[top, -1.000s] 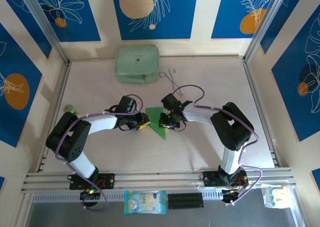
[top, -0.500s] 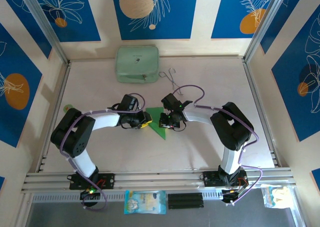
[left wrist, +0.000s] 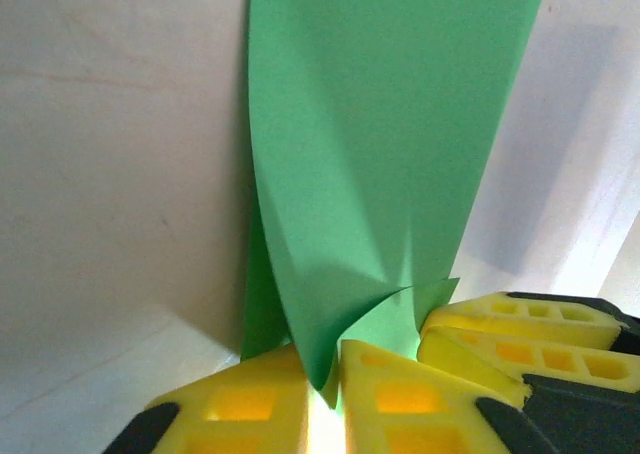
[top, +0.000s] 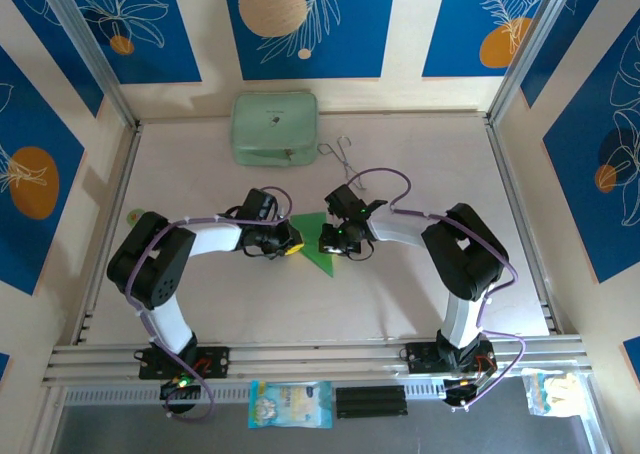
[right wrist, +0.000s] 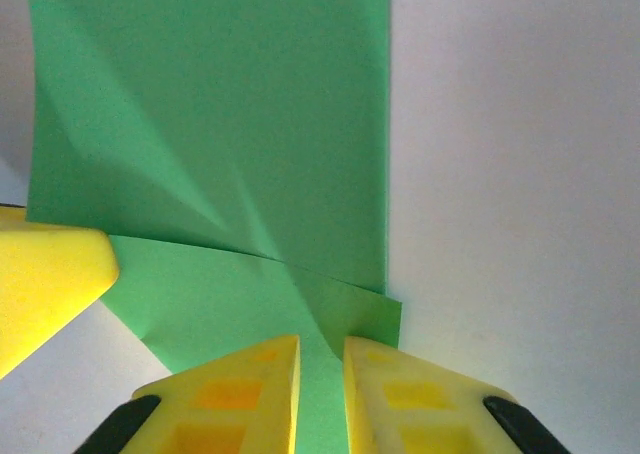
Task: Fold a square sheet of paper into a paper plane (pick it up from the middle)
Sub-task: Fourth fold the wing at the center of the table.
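The square sheet of paper (top: 311,236), bright green, lies creased and folded into a pointed triangle at the table's middle, between my two grippers. My left gripper (top: 291,244) is at its left edge. In the left wrist view the yellow fingers (left wrist: 322,359) are shut on a folded corner of the paper (left wrist: 380,144), which rises away from them. My right gripper (top: 328,242) is at the paper's right side. In the right wrist view its fingers (right wrist: 322,352) are part open around a strip of the paper (right wrist: 210,124), with overlapping layers beyond. The two grippers' fingers stand close together.
A pale mint case (top: 274,126) sits at the back left, with thin wire tongs (top: 340,155) just right of it. A small green object (top: 138,216) lies by the left rail. Metal rails bound the table's sides and front.
My left gripper has slid right to the paper and closed on its corner, and its elbow has swung inward. The right arm and the paper have hardly moved.
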